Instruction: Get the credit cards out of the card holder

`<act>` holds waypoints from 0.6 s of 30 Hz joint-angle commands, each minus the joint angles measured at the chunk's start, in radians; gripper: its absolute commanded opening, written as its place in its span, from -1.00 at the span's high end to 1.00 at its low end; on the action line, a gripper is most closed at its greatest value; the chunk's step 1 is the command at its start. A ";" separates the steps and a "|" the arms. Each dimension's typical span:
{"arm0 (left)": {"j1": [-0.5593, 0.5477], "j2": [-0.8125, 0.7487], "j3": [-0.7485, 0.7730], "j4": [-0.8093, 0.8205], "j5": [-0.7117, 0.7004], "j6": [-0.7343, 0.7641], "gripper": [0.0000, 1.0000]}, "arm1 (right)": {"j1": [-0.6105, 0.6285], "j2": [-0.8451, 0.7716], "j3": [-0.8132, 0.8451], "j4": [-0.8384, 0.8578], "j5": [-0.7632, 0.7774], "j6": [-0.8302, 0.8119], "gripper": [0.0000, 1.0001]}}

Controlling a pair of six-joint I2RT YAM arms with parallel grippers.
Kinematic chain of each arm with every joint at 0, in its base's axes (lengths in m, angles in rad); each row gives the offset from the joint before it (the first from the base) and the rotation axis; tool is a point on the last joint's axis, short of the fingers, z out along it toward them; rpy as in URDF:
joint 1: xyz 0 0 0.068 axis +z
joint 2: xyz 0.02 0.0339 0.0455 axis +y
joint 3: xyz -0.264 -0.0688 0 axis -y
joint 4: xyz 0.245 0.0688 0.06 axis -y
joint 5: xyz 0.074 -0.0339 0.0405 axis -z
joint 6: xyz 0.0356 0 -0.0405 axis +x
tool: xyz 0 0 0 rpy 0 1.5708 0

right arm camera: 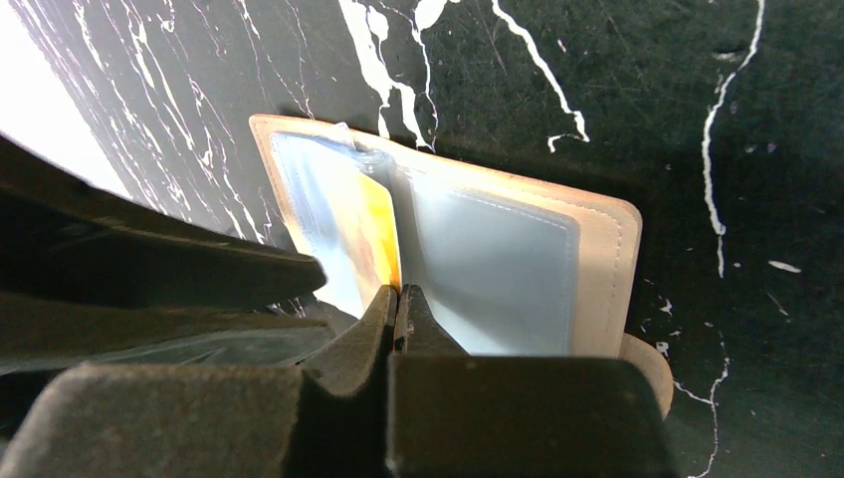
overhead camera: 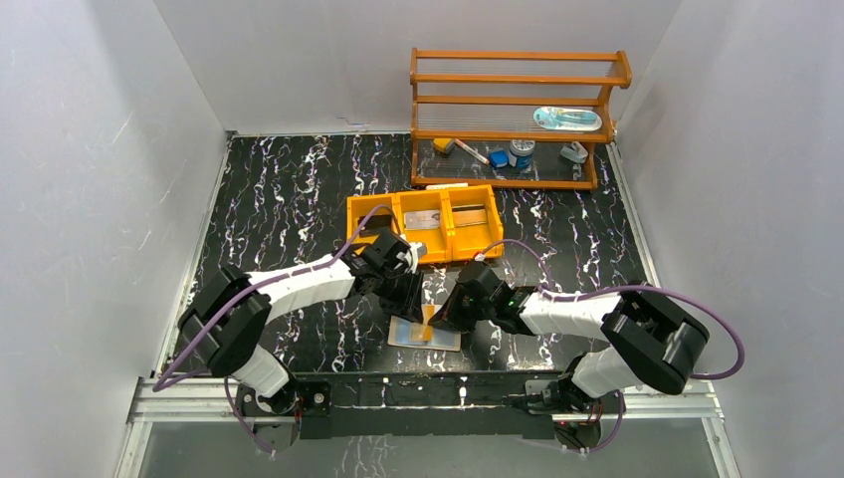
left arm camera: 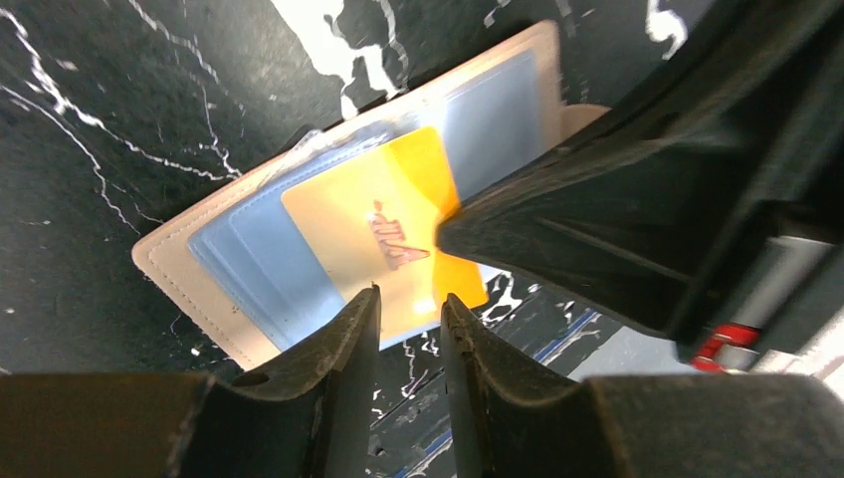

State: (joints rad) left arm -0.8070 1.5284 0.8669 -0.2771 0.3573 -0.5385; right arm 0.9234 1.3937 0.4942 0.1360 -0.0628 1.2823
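While one orange card (left arm camera: pixel 373 234) stands only partway out of its sleeve, the task reads as begun, not finished; no card shows lying free on the counter (overhead camera: pixel 299 199) beside either hand.

- Card holder (left arm camera: pixel 189 269): open flat, directly beneath both hands, near the counter's front edge. Blue-grey sleeves on both panels; whether they hold more cards cannot be told.
- Right hand (right arm camera: pixel 398 299): closed, pinching the orange card's edge at its fingertips.
- Left hand (left arm camera: pixel 410 299): fingers slightly apart over the holder's far edge, gripping nothing visible.
- Orange tray (overhead camera: pixel 363 214): beyond the left hand, three compartments; flat grey items in the middle and right ones, kind unclear.
- Wooden rack (overhead camera: pixel 518 100): far beyond the right hand, small items on its lower shelves.

Left to do, by judgement: draw this card clear, then check remaining sleeves.
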 commanded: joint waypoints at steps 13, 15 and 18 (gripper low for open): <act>-0.001 0.053 -0.090 -0.055 -0.079 -0.038 0.54 | -0.011 -0.033 -0.106 0.177 0.011 0.043 0.43; -0.001 0.055 -0.084 -0.058 -0.080 -0.034 0.55 | -0.011 -0.039 -0.155 0.275 0.018 0.045 0.35; -0.001 0.057 -0.080 -0.062 -0.079 -0.029 0.54 | -0.011 -0.043 -0.221 0.381 0.034 0.060 0.20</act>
State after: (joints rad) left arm -0.8062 1.5776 0.8124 -0.2668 0.3355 -0.5846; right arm 0.9165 1.3655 0.3462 0.3702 -0.0620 1.3369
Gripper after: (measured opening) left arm 0.228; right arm 0.374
